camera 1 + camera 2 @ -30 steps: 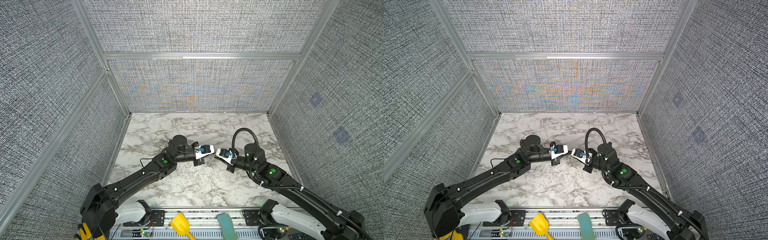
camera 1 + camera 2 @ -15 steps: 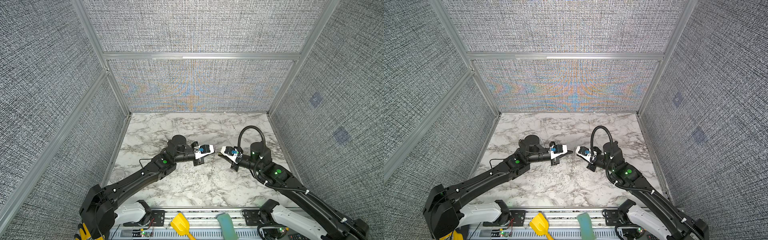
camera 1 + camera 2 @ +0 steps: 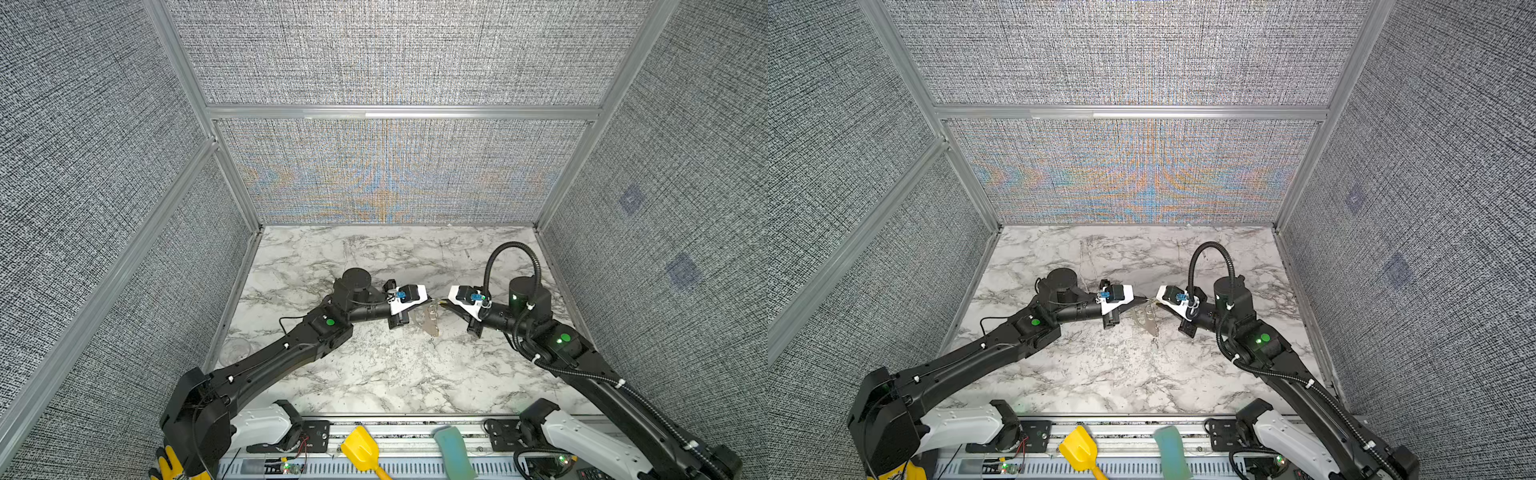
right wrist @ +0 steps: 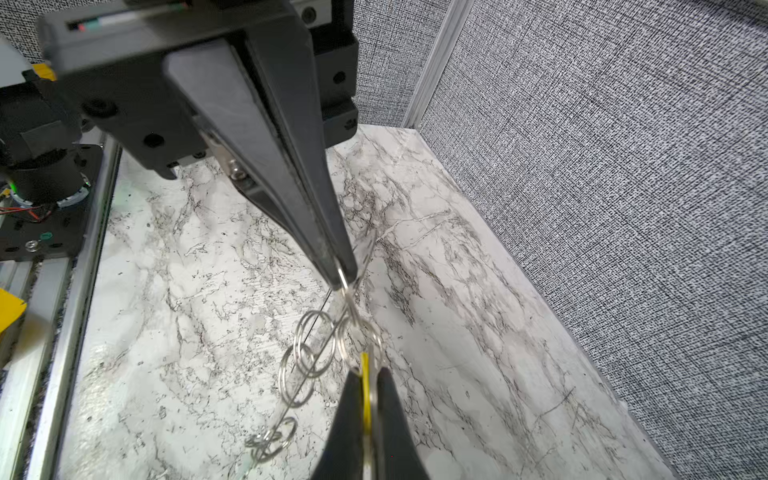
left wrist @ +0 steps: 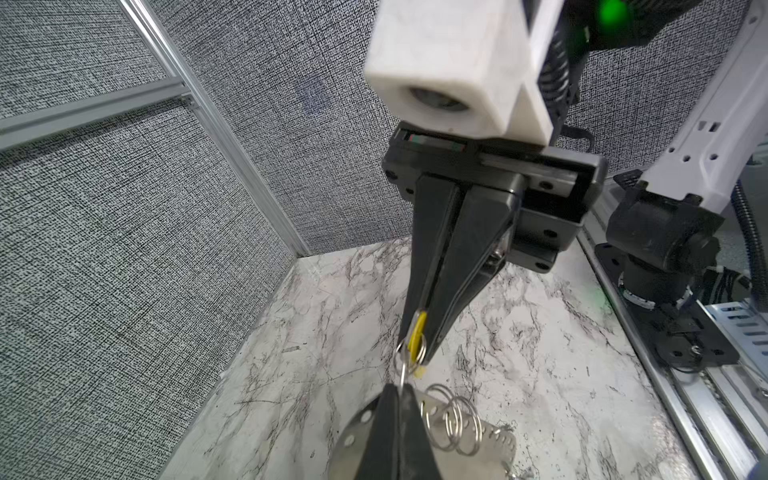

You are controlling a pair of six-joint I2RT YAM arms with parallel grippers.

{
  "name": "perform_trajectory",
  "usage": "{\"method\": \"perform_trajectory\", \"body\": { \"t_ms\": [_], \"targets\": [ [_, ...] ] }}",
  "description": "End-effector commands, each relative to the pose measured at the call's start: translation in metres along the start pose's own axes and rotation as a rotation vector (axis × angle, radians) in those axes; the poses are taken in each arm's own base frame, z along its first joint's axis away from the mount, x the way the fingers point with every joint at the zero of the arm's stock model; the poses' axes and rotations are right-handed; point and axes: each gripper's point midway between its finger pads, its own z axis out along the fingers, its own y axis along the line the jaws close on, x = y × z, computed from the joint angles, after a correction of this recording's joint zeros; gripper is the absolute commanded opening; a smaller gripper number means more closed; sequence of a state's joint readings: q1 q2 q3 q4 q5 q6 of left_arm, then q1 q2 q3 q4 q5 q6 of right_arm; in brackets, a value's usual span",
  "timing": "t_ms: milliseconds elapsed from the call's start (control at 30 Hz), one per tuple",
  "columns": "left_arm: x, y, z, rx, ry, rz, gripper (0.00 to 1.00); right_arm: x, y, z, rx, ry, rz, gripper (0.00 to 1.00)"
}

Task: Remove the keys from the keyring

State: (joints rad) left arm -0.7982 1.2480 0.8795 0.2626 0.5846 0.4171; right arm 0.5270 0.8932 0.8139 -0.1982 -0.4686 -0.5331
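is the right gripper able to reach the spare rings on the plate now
Probably not yet: the right gripper is shut on the yellow-tagged key; the rings hang close by, nothing between.

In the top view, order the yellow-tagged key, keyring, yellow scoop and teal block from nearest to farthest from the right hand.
1. yellow-tagged key, pinched in the right hand.
2. keyring, hanging just left of it.
3. teal block, on the front rail, nearly in line with the hand.
4. yellow scoop, same rail, farther left.
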Motion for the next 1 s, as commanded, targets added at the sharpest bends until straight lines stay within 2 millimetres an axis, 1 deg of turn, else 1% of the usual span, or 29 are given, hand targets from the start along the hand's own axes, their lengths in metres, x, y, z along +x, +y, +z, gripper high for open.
{"method": "perform_trajectory", "body": {
  "t_ms": [0, 100, 333, 767, 900, 967],
  "targets": [
    [-0.011, 0.009, 0.000, -0.022, -0.050, -0.015, 0.00, 0.000, 0.003, 0.000, -0.036, 0.010, 0.028, 0.00],
    [-0.017, 0.008, 0.001, -0.008, -0.095, -0.037, 0.00, -0.004, 0.005, 0.002, -0.063, -0.001, 0.047, 0.00],
    [-0.025, 0.009, 0.003, 0.014, -0.157, -0.074, 0.00, -0.004, 0.010, 0.004, -0.109, -0.009, 0.078, 0.00],
    [-0.023, 0.004, 0.005, 0.047, -0.178, -0.102, 0.00, -0.023, 0.006, 0.008, -0.137, -0.060, 0.068, 0.00],
    [-0.023, 0.005, 0.006, 0.049, -0.180, -0.101, 0.00, -0.022, 0.009, 0.010, -0.160, -0.061, 0.082, 0.00],
    [-0.024, 0.005, 0.005, 0.045, -0.181, -0.099, 0.00, -0.018, 0.011, 0.012, -0.170, -0.054, 0.090, 0.00]
  ]
}}
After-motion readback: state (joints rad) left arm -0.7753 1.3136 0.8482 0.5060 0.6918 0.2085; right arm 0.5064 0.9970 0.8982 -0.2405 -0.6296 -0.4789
